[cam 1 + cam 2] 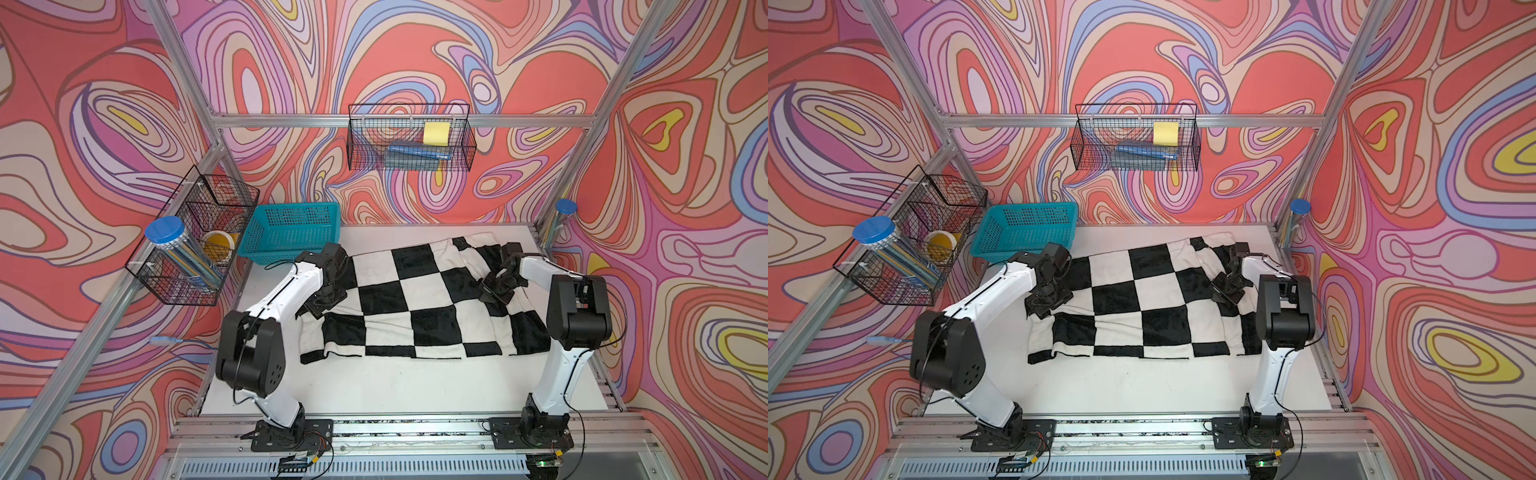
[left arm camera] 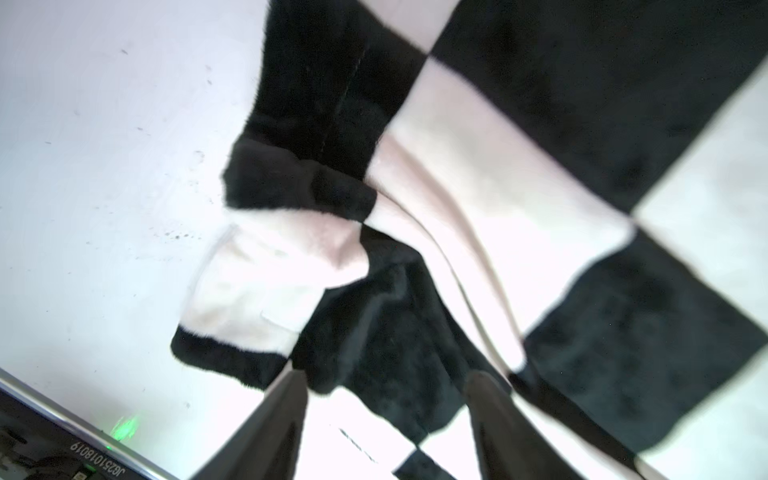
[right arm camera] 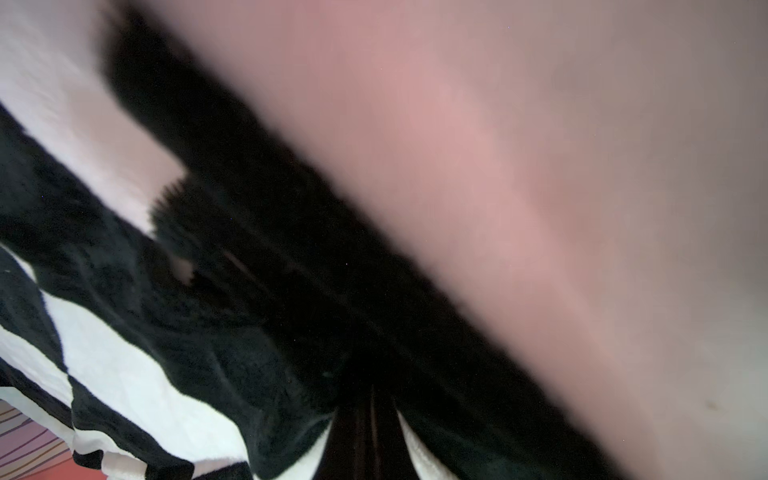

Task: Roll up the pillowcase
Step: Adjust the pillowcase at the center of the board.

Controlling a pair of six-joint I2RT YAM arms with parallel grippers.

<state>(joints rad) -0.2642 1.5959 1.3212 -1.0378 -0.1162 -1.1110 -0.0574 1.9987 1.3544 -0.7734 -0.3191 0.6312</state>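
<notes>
On table (image 1: 395, 386): one pillowcase (image 1: 419, 299), one teal basket (image 1: 291, 232).

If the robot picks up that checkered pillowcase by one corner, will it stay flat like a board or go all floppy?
Probably floppy: the pillowcase lies in soft wrinkles, with a doubled-over fold at one corner. Its plush pile looks grippy, so it likely won't slip. It seems too flat and limp to roll by itself.

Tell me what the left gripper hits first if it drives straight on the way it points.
The pillowcase: the left gripper points down at its bunched black fold, which lies just past the open jaws in the wrist view. The exact gap is unclear.
</notes>
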